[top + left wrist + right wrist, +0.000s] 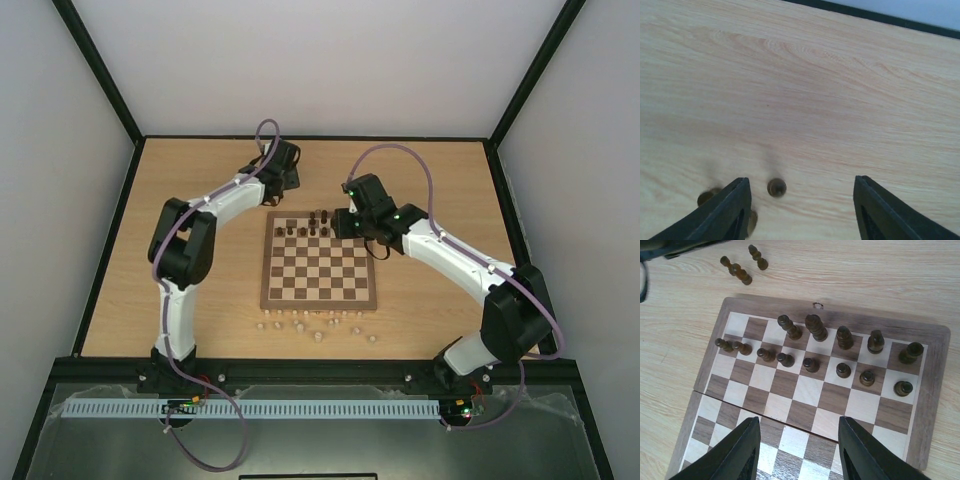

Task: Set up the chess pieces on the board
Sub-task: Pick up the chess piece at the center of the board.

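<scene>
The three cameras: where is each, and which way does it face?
Top view: above and behind the robot, looking down on board, left arm and right arm.
Left wrist: on the left arm, facing down at table and loose dark pieces; own fingers show.
Right wrist: on the right arm, facing down at the board's filled rows; own fingers show.
Shared: top and right wrist both show the board.

One board (796,409) holds thirteen dark chess pieces (815,328) ahead of the right tool (799,437): five tall, eight small. Three more lie on the desk (840,100) at the left tool's (801,197) tips.
</scene>
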Robot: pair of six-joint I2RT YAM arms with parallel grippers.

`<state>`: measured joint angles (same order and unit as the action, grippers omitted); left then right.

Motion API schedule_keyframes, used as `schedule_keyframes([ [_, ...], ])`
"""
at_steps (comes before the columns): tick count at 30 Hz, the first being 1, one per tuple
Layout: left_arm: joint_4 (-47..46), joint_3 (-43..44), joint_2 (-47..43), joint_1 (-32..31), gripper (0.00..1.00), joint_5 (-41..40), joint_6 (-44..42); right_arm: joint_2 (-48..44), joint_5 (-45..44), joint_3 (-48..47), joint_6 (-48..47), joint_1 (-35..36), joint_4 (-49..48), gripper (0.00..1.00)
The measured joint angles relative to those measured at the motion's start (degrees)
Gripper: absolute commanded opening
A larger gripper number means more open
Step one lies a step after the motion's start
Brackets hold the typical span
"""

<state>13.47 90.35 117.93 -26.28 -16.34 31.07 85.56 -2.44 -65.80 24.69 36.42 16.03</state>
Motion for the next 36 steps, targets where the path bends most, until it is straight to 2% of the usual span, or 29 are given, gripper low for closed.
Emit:
schedule_keyframes([
  [2,0.7,2.8,2.9,0.6,0.5,0.3,-0.2,0.0,0.1,0.0,0.0,0.1,-0.2,0.44],
  [9,2.8,6.6,7.9,2.8,0.48,0.9,-1.0,0.0,0.6,0.0,0.0,0.1,-0.8,0.44],
  [12,3.5,7.3,8.7,3.3,0.44,0.9,-1.2,0.2,0.7,0.0,0.0,0.2,-1.0,0.43],
  [36,4.5,6.6,10.2,2.4,0.32,2.5,-2.2,1.9,0.9,0.0,0.0,0.8,-1.1,0.43],
])
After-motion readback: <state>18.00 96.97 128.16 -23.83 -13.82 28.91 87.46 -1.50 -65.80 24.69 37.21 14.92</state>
